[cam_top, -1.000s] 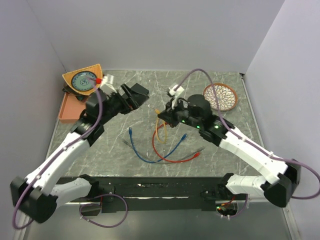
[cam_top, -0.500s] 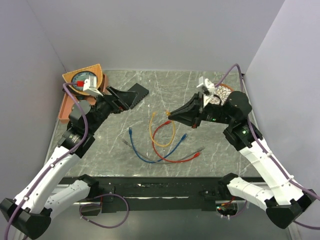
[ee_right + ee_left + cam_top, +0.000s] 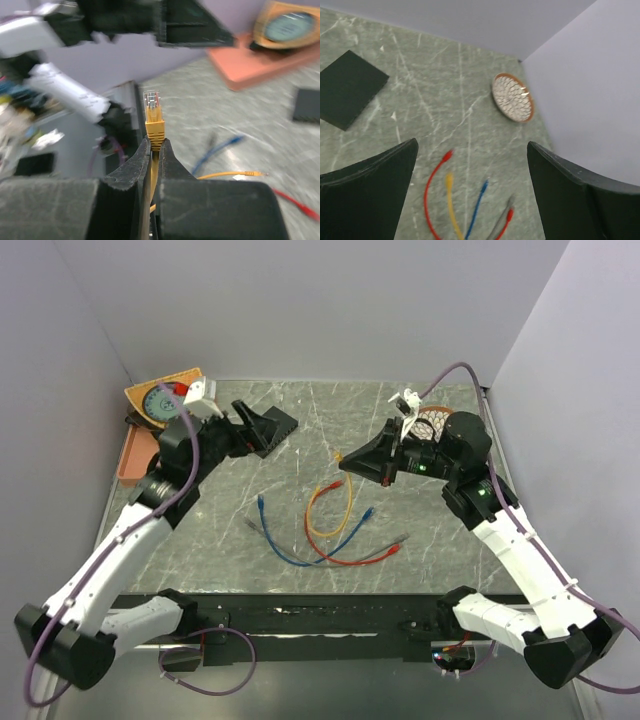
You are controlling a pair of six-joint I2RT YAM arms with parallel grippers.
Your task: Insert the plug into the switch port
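The right gripper has its two black fingers pressed together on the lower end of the yellow plug. The plug stands upright above the fingertips, clear tip uppermost, and its yellow cable runs out to the right across the green marbled table. Beyond the fingers lies a blue cable, with a red cable nearer at the right; farther off to the right are a flat black box, cut by the frame edge, and an orange tray with a round dial behind it, while the white left arm shows blurred at the left.
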